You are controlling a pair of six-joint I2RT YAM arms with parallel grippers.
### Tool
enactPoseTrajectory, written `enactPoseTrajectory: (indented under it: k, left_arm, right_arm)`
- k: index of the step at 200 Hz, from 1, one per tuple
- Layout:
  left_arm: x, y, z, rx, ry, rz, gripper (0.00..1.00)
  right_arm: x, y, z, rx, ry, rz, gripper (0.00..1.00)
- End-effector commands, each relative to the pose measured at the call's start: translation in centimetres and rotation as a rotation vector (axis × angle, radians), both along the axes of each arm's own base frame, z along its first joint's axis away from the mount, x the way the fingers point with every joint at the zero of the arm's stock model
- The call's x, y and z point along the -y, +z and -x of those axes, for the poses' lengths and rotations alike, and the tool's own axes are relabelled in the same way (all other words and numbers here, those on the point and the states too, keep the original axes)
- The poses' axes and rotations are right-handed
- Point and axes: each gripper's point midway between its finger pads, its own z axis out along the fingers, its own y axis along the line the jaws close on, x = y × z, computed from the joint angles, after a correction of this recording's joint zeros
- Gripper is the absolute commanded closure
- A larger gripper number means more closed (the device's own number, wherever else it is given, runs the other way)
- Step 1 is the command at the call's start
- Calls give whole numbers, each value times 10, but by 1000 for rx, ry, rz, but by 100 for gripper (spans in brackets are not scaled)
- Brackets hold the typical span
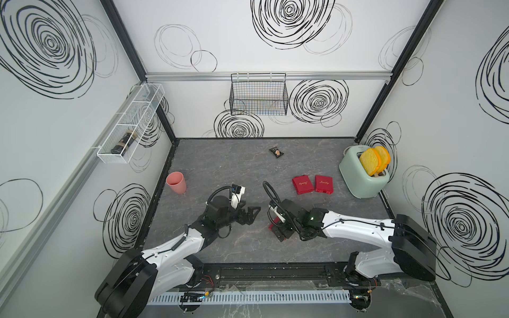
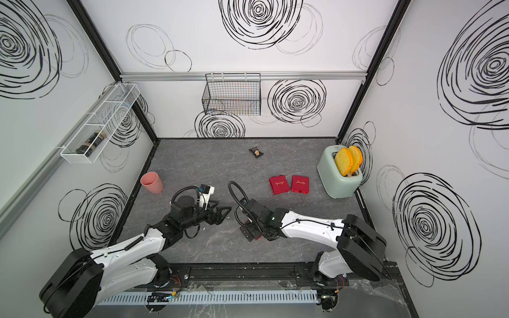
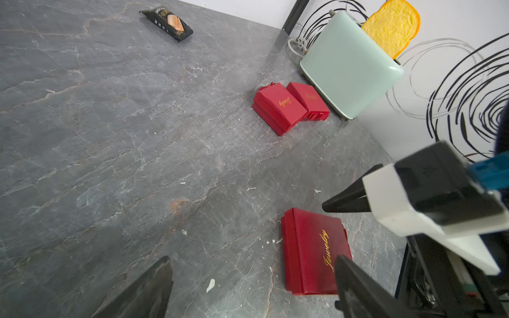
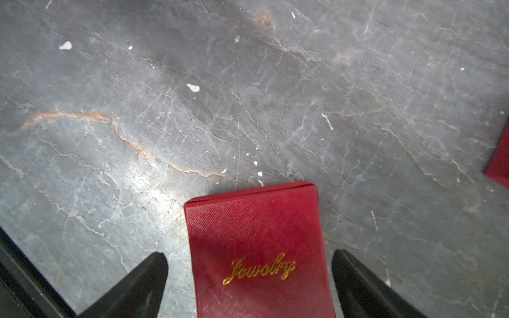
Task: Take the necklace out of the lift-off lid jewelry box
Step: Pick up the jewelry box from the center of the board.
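A closed red jewelry box (image 4: pixel 256 220) with gold "Jewelry" lettering lies on the grey table near the front middle. My right gripper (image 4: pixel 249 254) hangs over it, open, one finger on each side and a gap of table showing at both. In both top views the right arm covers most of this box (image 1: pixel 271 226) (image 2: pixel 257 238). My left gripper (image 3: pixel 252 258) is open and empty, low over bare table just left of the box (image 3: pixel 311 253); in a top view the left gripper (image 1: pixel 249 214) points toward the right arm. The necklace is hidden.
Two more red jewelry boxes (image 1: pixel 303 185) (image 1: pixel 324 184) lie side by side further back, beside a mint toaster (image 1: pixel 360 176) holding toast slices. A pink cup (image 1: pixel 176 182) stands at the left edge. A dark snack packet (image 1: pixel 276 151) lies near the back wall.
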Motion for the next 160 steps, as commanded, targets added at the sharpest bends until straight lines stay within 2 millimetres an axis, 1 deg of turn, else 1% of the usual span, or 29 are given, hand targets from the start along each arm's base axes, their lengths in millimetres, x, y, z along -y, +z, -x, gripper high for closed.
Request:
enactPoseTrajectory:
  k: [1, 46, 115, 160]
  left_arm:
    - [2, 2, -1, 11, -13, 12, 6]
    - [2, 2, 0, 20, -18, 14, 6]
    - [1, 1, 0, 25, -16, 10, 6]
    - [1, -3, 0, 12, -18, 1, 6]
  right_arm:
    - [0, 4, 1, 6, 45, 32, 3]
    - [2, 2, -2, -13, 71, 47, 3]
    - [7, -12, -9, -51, 57, 72, 3]
    - [4, -18, -6, -79, 86, 72, 3]
